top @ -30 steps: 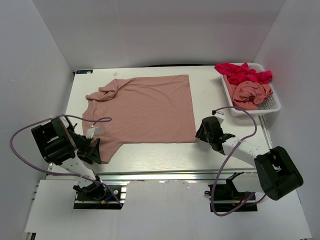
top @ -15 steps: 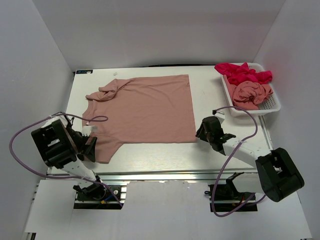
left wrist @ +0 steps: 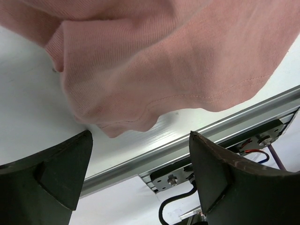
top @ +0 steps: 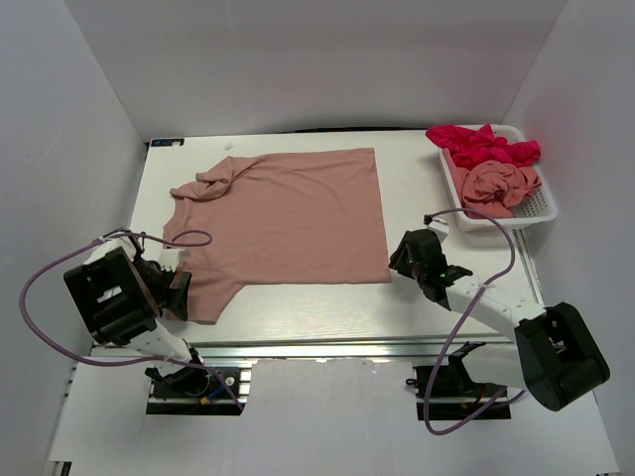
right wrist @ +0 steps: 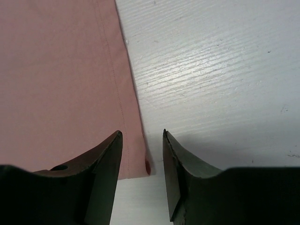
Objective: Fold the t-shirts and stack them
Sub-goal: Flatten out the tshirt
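1. Worktop: I see one salmon-pink t-shirt spread flat on it. In the top view the collar faces left and the bottom hem faces right. The far sleeve is bunched and folded onto the shoulder. The near sleeve lies flat towards the near-left corner.

2. Left claw: it sits low at the near-left of the worktop, just beside the near sleeve. In the left wrist view the claw is released, with both fingers spread wide and nothing between them. The rippled sleeve hem lies just ahead of the fingertips, and I cannot tell whether they touch it. The aluminium rail at the near edge of the worktop runs between the fingers.

3. Right claw: it sits at the near-right corner of the shirt. In the right wrist view the claw is partly released, leaving a narrow gap between the fingers. The hem corner lies flat on the worktop within that gap. The left finger overlaps the fabric and the right finger is over bare worktop. No cloth is lifted or pinched.

4. White mesh basket: it stands at the far-right of the worktop, well apart from both claws. It holds a crumpled magenta-red t-shirt at the far end and a balled salmon-pink t-shirt nearer to me.
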